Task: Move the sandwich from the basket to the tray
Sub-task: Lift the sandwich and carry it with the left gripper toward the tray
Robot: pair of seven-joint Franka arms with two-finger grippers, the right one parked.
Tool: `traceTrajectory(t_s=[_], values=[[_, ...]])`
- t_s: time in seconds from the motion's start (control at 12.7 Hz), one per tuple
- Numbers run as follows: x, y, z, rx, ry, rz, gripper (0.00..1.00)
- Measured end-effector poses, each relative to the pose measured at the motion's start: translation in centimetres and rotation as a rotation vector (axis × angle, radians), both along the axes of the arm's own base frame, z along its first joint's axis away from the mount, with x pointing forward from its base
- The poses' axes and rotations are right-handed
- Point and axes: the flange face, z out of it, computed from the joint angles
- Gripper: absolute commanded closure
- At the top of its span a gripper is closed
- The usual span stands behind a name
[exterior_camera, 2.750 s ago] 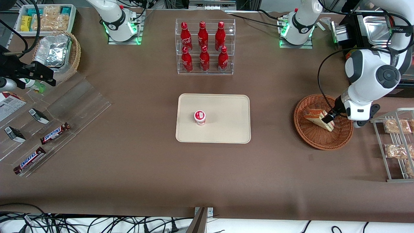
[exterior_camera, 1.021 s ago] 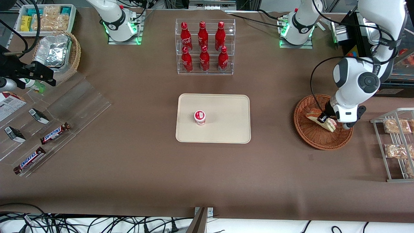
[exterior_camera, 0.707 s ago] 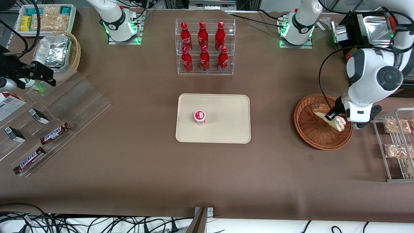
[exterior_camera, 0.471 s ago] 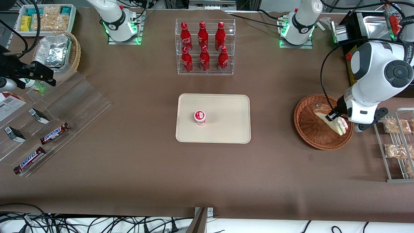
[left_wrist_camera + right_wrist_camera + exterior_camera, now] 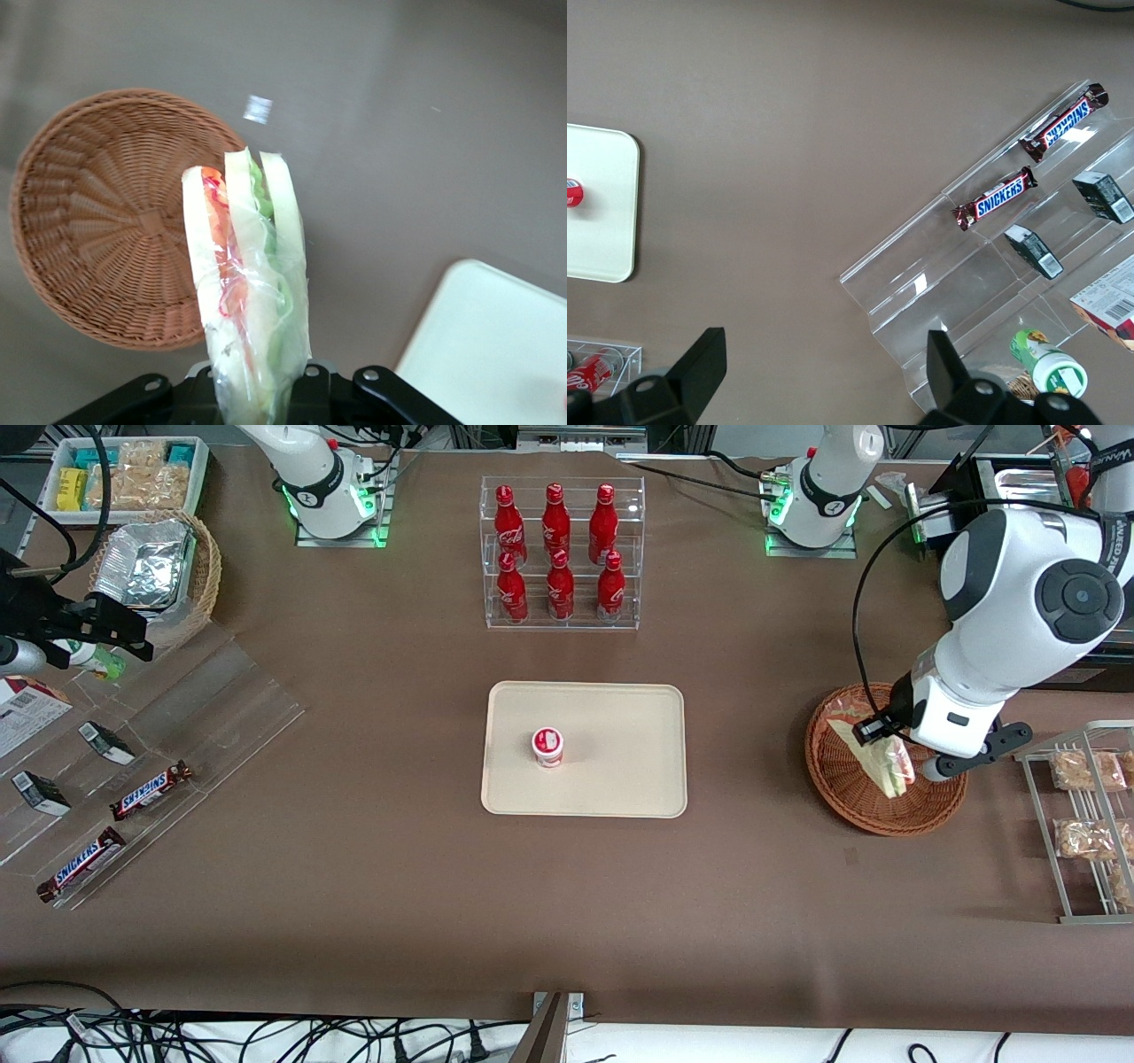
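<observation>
Tray (image 5: pixel 620 717) was noted well apart from basket (image 5: pixel 842 797), above which the wrapped sandwich (image 5: pixel 248 283) was held clenched by its lower end in the gripper (image 5: pixel 257 394); slippage of the slick wrap was judged possible in transit

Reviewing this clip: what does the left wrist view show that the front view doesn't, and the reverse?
Only the wrist view shows the sandwich's red and green layers edge-on in clear wrap and the basket empty. Of the two, only the front view clearly shows the cup on the tray, the bottles and the Snickers bars. Both show the gripper shut on the sandwich above the basket.
</observation>
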Motion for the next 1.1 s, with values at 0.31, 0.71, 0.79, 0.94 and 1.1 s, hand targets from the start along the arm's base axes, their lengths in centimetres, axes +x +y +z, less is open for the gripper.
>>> traceTrajectory(t_s=[0.31,0.71,0.79,0.94,1.1], values=[[-0.5,-6.3,0.9,-0.043,-0.008,-0.259,1.00],[-2.1,-15.1,-2.0,-0.095,-0.004,-0.477,0.99],[-2.4,-16.6,-2.4,-0.101,-0.009,-0.494,0.99],[-3.0,-18.5,-3.3,-0.107,0.000,-0.513,1.00],[-3.4,-19.8,-4.2,-0.111,0.013,-0.533,1.00]])
